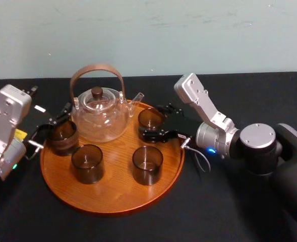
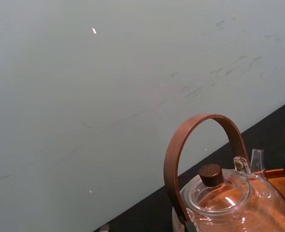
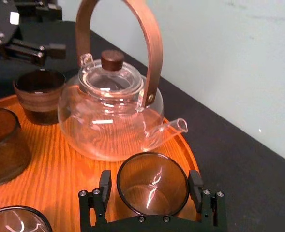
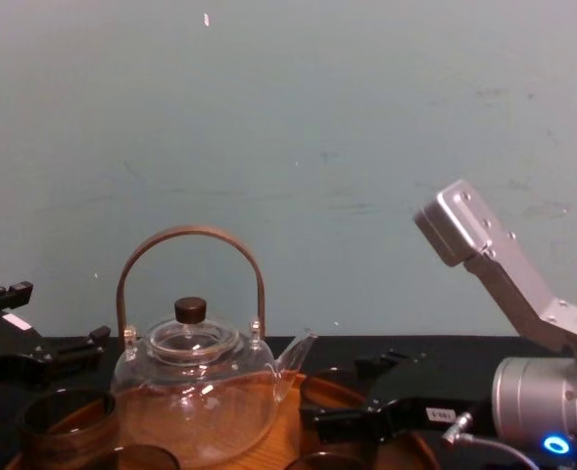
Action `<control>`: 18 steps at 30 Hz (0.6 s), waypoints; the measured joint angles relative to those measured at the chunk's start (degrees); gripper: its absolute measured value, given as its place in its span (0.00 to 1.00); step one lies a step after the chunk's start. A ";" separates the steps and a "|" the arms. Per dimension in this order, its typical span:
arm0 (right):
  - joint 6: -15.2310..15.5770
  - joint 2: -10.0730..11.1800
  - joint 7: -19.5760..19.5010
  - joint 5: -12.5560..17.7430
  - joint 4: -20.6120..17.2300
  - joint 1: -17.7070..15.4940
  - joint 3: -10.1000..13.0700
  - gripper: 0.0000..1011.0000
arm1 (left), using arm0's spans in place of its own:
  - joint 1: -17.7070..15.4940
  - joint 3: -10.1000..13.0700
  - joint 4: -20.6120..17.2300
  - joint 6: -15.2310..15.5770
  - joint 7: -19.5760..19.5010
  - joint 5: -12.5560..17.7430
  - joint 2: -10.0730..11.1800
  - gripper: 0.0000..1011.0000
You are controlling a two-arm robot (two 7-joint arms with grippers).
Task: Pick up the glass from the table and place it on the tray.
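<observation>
Smoked-brown glass (image 3: 152, 188) stands on the tray (image 1: 113, 201) near its two o'clock rim, bracketed by the right gripper (image 1: 153, 121), whose jaws look released, with a sliver of gap on one side. Placement appears done. The next move calls for backing straight out toward three o'clock over open table (image 1: 214, 212), as the teapot spout (image 3: 169, 130) crowds the glass at ten o'clock. The left gripper (image 1: 50, 128) sits at the tray's nine o'clock.

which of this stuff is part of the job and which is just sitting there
In the job: right gripper, the glass it straddles, tray, table.
Lying about: teapot, three other glasses, left gripper beside the leftmost.
</observation>
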 joint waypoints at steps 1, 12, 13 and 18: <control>-0.10 0.07 0.07 0.10 -0.21 -0.08 0.04 0.99 | 0.00 0.00 0.00 0.00 0.00 0.00 0.00 0.99; -0.66 1.20 0.66 1.30 -3.21 -1.29 0.33 0.99 | 0.00 0.00 0.00 0.00 0.00 0.00 0.00 0.99; -0.66 1.29 0.67 1.40 -3.45 -1.39 0.37 0.99 | 0.00 0.00 0.00 0.00 0.00 0.00 0.00 0.99; -0.59 2.34 0.71 2.17 -5.49 -2.24 0.88 0.99 | 0.00 0.00 0.00 0.00 0.00 0.00 0.00 0.99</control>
